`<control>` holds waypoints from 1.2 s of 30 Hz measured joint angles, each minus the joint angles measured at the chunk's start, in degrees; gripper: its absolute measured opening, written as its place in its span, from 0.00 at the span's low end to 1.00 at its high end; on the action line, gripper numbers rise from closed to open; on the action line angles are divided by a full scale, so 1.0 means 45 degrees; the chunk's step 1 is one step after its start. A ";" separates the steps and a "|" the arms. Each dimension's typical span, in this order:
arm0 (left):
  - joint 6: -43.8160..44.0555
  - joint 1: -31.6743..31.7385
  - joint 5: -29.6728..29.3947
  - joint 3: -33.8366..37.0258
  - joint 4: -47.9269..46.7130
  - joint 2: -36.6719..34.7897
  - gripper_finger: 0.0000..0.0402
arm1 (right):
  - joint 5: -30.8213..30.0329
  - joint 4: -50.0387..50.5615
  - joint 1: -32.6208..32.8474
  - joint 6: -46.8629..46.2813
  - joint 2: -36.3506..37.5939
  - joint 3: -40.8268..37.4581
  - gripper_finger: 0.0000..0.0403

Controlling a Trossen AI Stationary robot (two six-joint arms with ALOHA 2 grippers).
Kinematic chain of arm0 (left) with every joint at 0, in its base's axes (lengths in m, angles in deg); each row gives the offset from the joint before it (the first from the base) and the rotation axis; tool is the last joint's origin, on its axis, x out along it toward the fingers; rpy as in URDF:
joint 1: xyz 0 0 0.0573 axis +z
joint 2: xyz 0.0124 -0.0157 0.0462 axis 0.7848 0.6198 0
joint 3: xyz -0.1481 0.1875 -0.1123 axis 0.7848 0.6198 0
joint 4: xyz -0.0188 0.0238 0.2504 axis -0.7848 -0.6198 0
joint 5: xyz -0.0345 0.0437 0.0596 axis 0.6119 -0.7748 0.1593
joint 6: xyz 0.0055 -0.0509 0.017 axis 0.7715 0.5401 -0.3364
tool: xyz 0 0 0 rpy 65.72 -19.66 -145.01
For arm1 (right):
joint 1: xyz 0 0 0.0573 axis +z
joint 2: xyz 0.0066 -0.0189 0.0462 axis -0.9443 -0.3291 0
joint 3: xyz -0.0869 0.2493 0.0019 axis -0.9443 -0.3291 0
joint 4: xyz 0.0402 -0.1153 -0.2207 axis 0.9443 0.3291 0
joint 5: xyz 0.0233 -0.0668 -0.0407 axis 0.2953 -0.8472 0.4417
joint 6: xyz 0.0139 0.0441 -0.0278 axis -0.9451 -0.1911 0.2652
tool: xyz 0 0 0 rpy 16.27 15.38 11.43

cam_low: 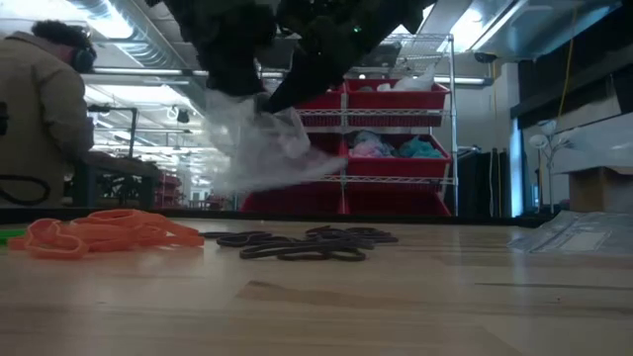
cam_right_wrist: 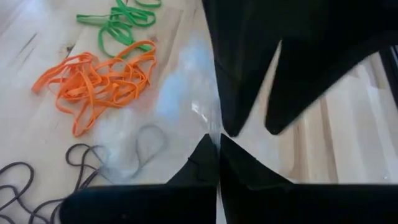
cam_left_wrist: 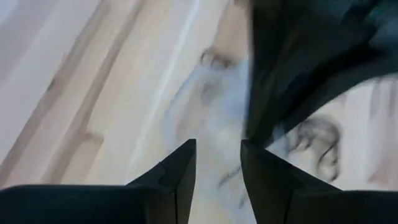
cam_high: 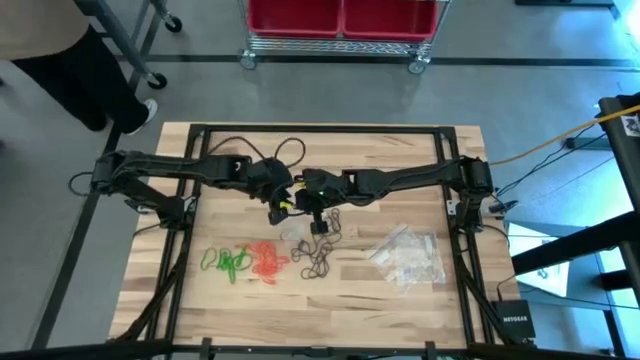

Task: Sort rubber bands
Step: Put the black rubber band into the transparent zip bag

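Right gripper point(cam_right_wrist: 217, 146): fingers pressed together, pinching the edge of a clear plastic bag point(cam_low: 262, 148) and holding it up above mid-table, as the low view is showing.

Left gripper point(cam_left_wrist: 217, 165): fingers standing partly apart; whether they are gripping the bag's other edge cannot be told. It is meeting the right gripper at the table's centre, the bag hanging between and below the two.

Black rubber bands point(cam_high: 318, 255): lying loose on the wood just below the raised bag, toward the table's near edge; a few strands are showing through the plastic in the right wrist view. This is the pile nearest both grippers, directly beneath them.

Orange rubber bands point(cam_right_wrist: 96, 81): heaped beside the black ones, on the left arm's side.

Green rubber bands point(cam_high: 228, 262): lying farther out on the same side, touching the orange heap.

Spare clear bags point(cam_high: 408, 258): resting well apart on the right arm's side.
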 joint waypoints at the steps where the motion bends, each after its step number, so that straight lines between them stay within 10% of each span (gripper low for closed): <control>1: -0.0064 0.0039 -0.0136 0.0000 -0.0271 0.0132 0.30 | 0.0001 -0.0028 0.0003 0.0066 0.0000 0.0000 0.00; 10: -0.0960 0.0038 0.1830 0.0021 0.0110 0.0664 0.30 | -0.0076 -0.0002 0.0068 0.0672 -0.0089 0.0005 0.00; 22: -0.1940 -0.0537 0.3076 0.2500 0.5870 0.0664 0.30 | 0.0319 0.0379 0.0591 0.1855 -0.0248 -0.0024 0.00; 36: -0.1958 -0.1381 0.0145 0.4782 1.0168 0.0620 0.30 | 0.0495 0.0095 0.0539 0.1373 -0.0141 -0.0024 0.00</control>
